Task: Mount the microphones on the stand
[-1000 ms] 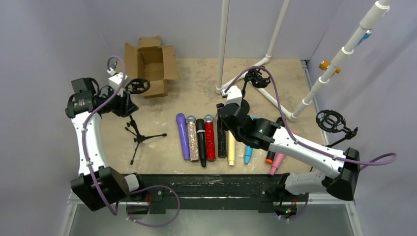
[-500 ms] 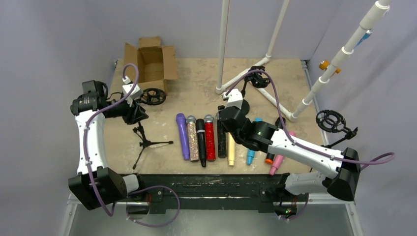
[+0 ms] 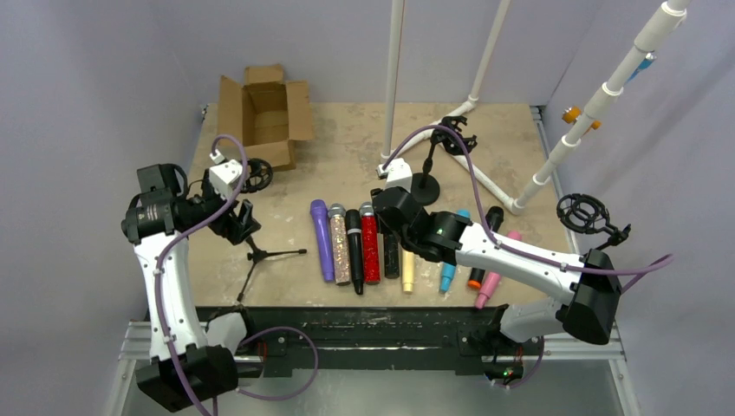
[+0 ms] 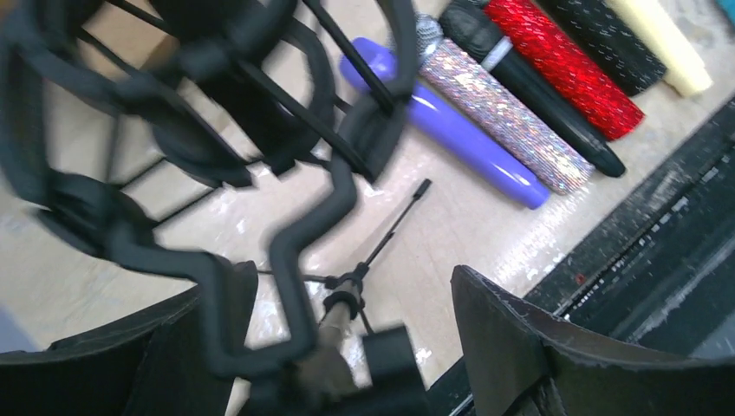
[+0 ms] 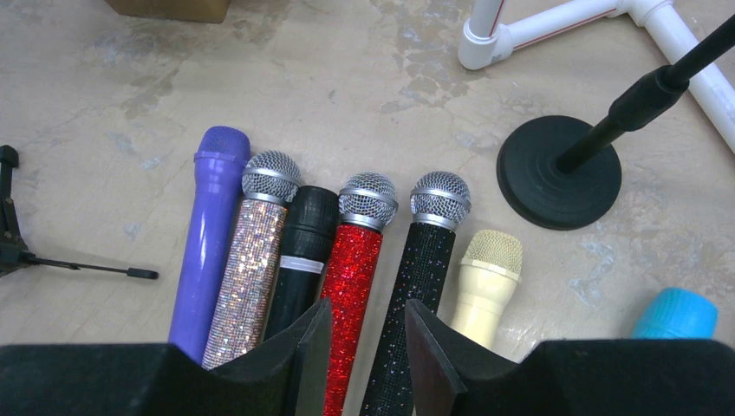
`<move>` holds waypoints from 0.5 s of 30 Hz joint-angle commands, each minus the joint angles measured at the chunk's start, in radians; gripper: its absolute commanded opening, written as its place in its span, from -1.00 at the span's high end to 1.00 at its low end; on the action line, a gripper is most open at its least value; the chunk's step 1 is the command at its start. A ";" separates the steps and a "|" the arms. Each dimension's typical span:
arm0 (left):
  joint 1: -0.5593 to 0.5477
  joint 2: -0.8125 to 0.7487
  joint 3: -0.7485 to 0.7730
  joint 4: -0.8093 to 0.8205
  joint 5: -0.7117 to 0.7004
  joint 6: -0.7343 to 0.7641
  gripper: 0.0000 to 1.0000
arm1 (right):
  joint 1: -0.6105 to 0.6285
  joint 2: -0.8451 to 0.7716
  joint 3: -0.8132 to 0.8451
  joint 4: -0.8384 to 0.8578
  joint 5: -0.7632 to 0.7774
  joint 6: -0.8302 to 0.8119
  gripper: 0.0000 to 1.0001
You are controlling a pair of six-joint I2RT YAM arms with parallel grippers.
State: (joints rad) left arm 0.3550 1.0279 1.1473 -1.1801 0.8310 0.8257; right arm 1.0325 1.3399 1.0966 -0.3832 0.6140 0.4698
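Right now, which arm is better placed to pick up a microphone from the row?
Right. The right arm's fingers hover directly over the red glitter microphone and black glitter microphone, parted and empty. The left arm's fingers straddle the tripod stand, away from the row.

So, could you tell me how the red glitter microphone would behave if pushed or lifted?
The red glitter microphone looks rigid and round, lying flat, so a sideways push would probably roll it. Its glitter coat likely grips well; its mesh head may dip if lifted.

Microphones [image 3: 370, 247] flat, side by side
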 commanded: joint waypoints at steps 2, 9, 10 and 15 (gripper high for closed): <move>0.011 -0.063 0.062 0.127 -0.191 -0.247 -0.65 | 0.004 0.005 0.052 0.041 -0.014 -0.011 0.19; 0.011 -0.003 0.176 0.023 -0.302 -0.360 -0.61 | 0.004 -0.008 0.029 0.073 -0.027 -0.013 0.19; 0.012 0.000 0.176 0.033 -0.308 -0.371 -0.61 | 0.004 -0.009 0.025 0.077 -0.029 -0.014 0.19; 0.010 0.034 0.247 0.048 -0.199 -0.376 -0.52 | 0.003 -0.024 0.006 0.087 -0.041 -0.017 0.19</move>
State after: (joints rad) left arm 0.3599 1.0340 1.2980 -1.1473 0.5724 0.4934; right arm 1.0325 1.3518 1.1015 -0.3401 0.5838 0.4664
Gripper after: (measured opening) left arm 0.777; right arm 0.402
